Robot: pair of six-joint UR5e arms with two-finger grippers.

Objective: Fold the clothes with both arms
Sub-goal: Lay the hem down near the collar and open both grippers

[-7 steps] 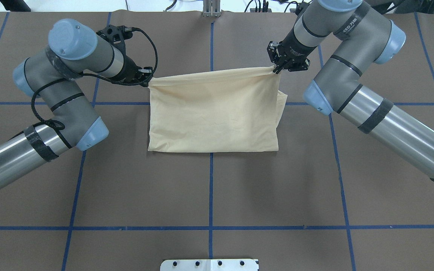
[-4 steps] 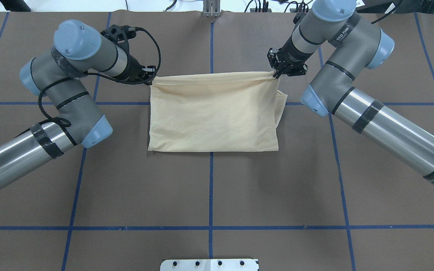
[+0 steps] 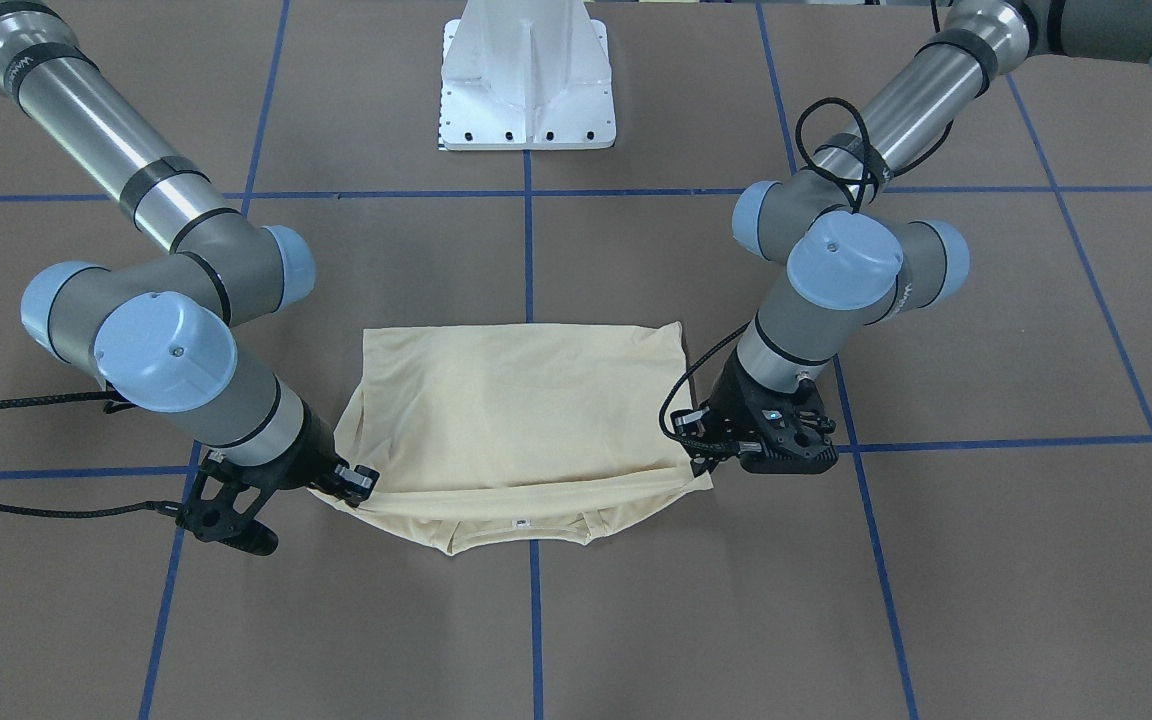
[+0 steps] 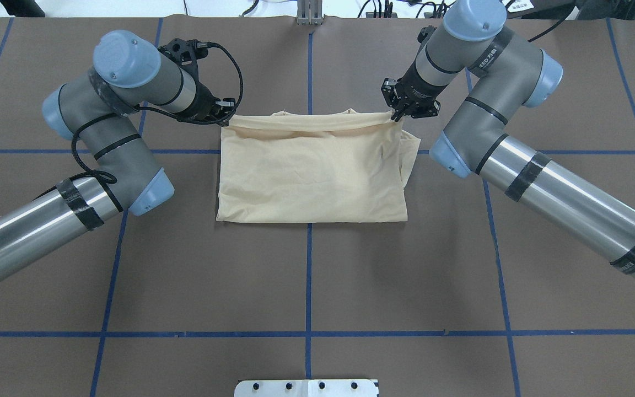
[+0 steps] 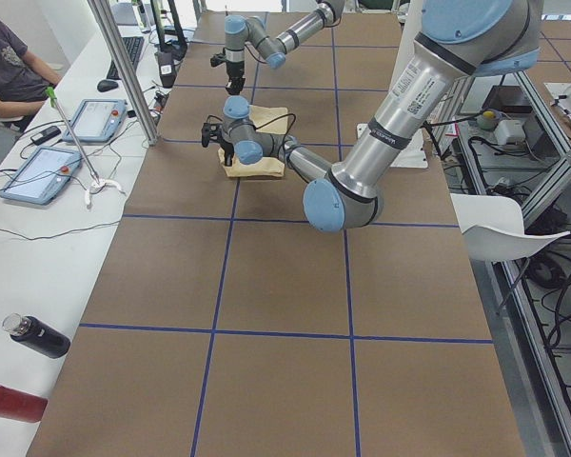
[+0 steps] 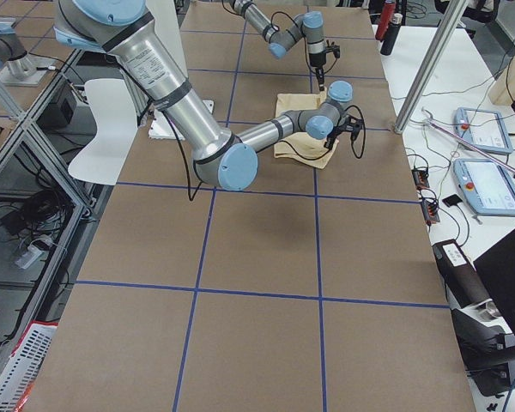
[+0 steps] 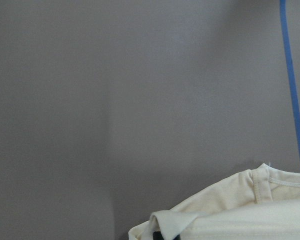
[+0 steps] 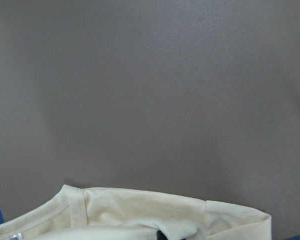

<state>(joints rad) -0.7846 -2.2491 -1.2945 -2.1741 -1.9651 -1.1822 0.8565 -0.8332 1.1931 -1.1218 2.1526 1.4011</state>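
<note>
Since the earlier frames, both hands have been drawn closer together and a little toward the pedestal [image 4: 306, 387]. The left hand [image 4: 225, 119] and right hand [image 4: 396, 114] are each closed tight on a corner of the T-shirt [image 4: 312, 171], along its edge farthest from the pedestal. The garment lies on the worktop [image 4: 306, 275] straight out from the pedestal, folded to a rectangle. The neckline [image 3: 521, 527] is now exposed beyond the held edge. The fold is judged nearly laid; release and further folding remain.
</note>
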